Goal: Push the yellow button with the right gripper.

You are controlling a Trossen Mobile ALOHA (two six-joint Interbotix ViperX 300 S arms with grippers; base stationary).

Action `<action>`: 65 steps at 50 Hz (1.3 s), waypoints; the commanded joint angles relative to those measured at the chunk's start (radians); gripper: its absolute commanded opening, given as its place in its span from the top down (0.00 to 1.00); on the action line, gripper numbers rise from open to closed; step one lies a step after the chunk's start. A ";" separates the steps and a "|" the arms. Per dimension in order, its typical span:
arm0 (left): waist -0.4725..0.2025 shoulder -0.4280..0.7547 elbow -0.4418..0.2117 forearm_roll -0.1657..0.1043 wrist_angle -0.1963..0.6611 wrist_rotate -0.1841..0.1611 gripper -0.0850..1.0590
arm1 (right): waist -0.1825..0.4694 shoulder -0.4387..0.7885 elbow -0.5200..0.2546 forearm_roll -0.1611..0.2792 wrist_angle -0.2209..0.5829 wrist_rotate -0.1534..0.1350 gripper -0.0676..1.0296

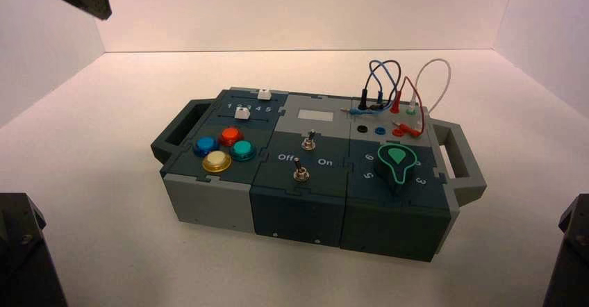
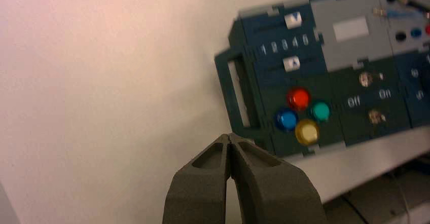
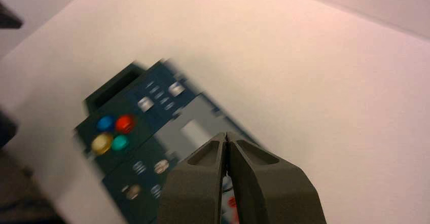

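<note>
The yellow button (image 1: 217, 160) sits at the front of a cluster of four buttons on the left section of the box (image 1: 208, 199). It also shows in the left wrist view (image 2: 307, 131) and the right wrist view (image 3: 102, 143). My right gripper (image 3: 225, 135) is shut and empty. It shows only in its own wrist view, held well above the box over its middle and wire end, far from the yellow button. My left gripper (image 2: 229, 137) is shut and empty, off the box's left side near its handle.
Orange-red (image 1: 230, 136), blue (image 1: 206, 145) and teal (image 1: 242, 150) buttons crowd the yellow one. Two sliders (image 1: 242, 113) lie behind them. Two toggle switches (image 1: 301, 171) stand in the middle, a green-edged knob (image 1: 397, 161) and looped wires (image 1: 396, 85) at the right. Dark blocks (image 1: 24, 251) fill the lower corners.
</note>
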 commanded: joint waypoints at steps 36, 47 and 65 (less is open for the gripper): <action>-0.018 -0.006 -0.031 0.002 0.087 -0.041 0.95 | 0.396 0.575 -0.319 0.091 0.086 0.002 0.96; -0.018 -0.006 -0.023 0.003 0.089 -0.041 0.95 | 0.430 0.704 -0.408 0.095 0.115 0.003 0.96; -0.018 -0.005 -0.034 0.003 0.140 -0.057 0.95 | 0.431 0.816 -0.456 0.097 0.123 -0.003 0.96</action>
